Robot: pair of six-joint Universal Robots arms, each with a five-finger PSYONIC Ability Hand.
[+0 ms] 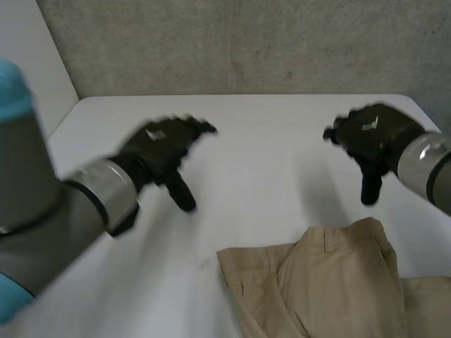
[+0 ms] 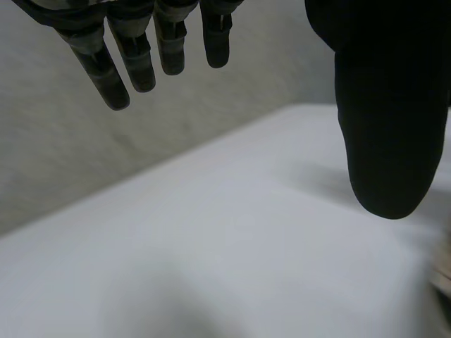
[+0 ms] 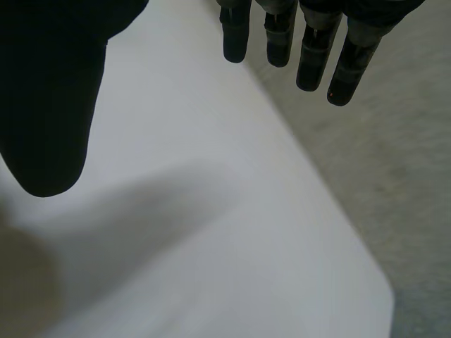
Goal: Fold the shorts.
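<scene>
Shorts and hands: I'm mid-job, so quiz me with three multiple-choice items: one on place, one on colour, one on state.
1. Where do the shorts lie on the table?
A. at the near edge, on the right arm's side
B. by the far wall
C. in the far left corner
2. What colour are the shorts?
A. blue
B. tan
C. black
3. How are the left hand and the right hand?
A. both shut on the shorts
B. one shut on the shorts
C. both open, holding nothing

1 A: the head view shows them there.
2 B: the cloth is tan.
3 C: both wrist views show straight fingers over bare table.
</scene>
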